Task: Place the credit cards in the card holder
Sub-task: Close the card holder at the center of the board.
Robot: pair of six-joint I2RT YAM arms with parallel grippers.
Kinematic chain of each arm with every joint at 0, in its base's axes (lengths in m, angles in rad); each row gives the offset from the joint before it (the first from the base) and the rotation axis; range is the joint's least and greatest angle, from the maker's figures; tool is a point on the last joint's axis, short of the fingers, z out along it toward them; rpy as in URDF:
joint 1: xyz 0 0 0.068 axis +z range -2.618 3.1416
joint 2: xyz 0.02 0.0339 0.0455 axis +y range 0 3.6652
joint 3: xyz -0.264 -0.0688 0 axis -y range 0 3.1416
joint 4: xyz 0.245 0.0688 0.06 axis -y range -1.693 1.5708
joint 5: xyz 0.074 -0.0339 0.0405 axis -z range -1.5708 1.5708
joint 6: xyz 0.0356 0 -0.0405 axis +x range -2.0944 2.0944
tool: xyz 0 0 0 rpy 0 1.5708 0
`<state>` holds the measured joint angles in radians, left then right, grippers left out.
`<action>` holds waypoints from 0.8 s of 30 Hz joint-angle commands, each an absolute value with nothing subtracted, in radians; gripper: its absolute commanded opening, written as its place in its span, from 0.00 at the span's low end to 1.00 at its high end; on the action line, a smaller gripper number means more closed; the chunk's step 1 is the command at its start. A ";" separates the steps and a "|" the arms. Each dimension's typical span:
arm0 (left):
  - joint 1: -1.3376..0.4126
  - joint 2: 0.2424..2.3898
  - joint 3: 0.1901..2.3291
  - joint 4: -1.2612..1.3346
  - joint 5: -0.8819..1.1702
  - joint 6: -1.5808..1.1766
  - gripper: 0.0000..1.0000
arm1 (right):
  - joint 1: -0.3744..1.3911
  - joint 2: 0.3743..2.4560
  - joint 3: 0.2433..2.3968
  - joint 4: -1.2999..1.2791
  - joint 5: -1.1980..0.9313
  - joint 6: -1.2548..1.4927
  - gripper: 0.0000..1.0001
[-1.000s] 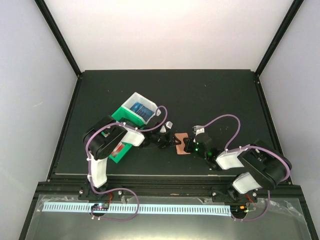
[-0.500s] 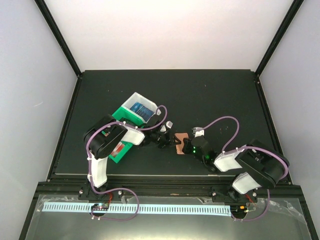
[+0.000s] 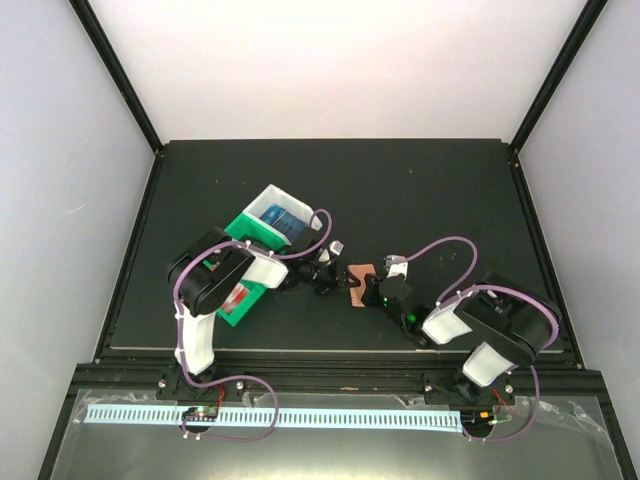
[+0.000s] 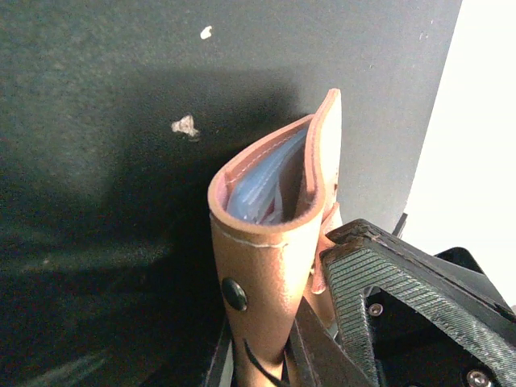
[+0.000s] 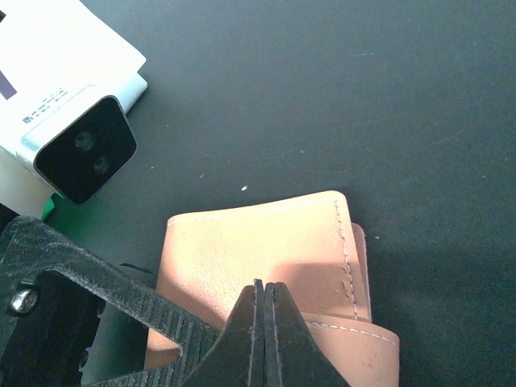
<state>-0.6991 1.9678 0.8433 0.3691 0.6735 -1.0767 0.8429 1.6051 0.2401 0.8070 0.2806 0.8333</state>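
The salmon-brown card holder (image 3: 360, 282) lies at the table's middle between both grippers. In the left wrist view it (image 4: 266, 234) gapes partly open and shows pale blue pockets. My left gripper (image 3: 326, 278) (image 4: 282, 322) is closed around its snap end, with the ribbed finger (image 4: 379, 298) against one side. My right gripper (image 3: 377, 291) (image 5: 259, 292) is shut, its tips together and resting on the holder's top flap (image 5: 258, 242); no card shows between them. Blue cards (image 3: 283, 221) lie in the white bin, and white-and-red cards (image 3: 238, 298) in the green bin.
The white bin (image 3: 268, 201) and green bin (image 3: 243, 228) stand left of the holder, beside the left arm. The left wrist camera housing (image 5: 76, 145) sits close at the upper left of the right wrist view. The black mat's edge runs along the front.
My right gripper has barely moved and is still at the card holder. The left gripper has stayed at the holder's left side.
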 commanded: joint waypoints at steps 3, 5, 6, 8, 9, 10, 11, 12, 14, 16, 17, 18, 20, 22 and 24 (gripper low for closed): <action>-0.694 2.025 0.893 0.400 0.582 -1.102 0.02 | 0.948 1.722 0.228 0.369 0.094 0.844 0.01; -0.694 2.027 0.899 0.402 0.588 -1.107 0.02 | 0.979 1.719 0.256 0.324 0.119 0.835 0.01; -0.694 2.025 0.901 0.404 0.590 -1.111 0.02 | 0.994 1.715 0.266 0.303 0.135 0.831 0.01; -0.693 2.023 0.903 0.414 0.598 -1.123 0.02 | 1.015 1.708 0.277 0.273 0.160 0.822 0.01; -0.692 2.023 0.903 0.421 0.603 -1.131 0.01 | 1.024 1.707 0.284 0.260 0.169 0.819 0.01; -0.692 2.021 0.904 0.431 0.608 -1.140 0.02 | 1.031 1.710 0.288 0.255 0.175 0.815 0.01; -0.692 2.021 0.904 0.438 0.613 -1.147 0.02 | 1.034 1.717 0.290 0.255 0.174 0.812 0.01; -0.691 2.018 0.904 0.442 0.615 -1.151 0.02 | 1.034 1.726 0.293 0.255 0.172 0.808 0.01; -0.689 2.017 0.901 0.449 0.614 -1.158 0.02 | 1.037 1.744 0.302 0.253 0.167 0.792 0.01; -0.689 2.018 0.898 0.465 0.615 -1.169 0.02 | 1.038 1.755 0.303 0.256 0.160 0.784 0.01; -0.690 2.019 0.895 0.472 0.616 -1.172 0.02 | 1.038 1.754 0.302 0.253 0.158 0.782 0.01; -0.689 2.020 0.894 0.475 0.615 -1.173 0.02 | 1.038 1.744 0.302 0.246 0.161 0.779 0.01; -0.690 2.023 0.886 0.477 0.609 -1.170 0.02 | 1.038 1.702 0.301 0.227 0.171 0.780 0.01; -0.690 2.021 0.877 0.475 0.604 -1.160 0.01 | 1.037 1.625 0.330 0.169 0.190 0.776 0.01; -0.689 2.018 0.864 0.464 0.592 -1.144 0.02 | 1.020 1.547 0.380 0.088 0.223 0.760 0.04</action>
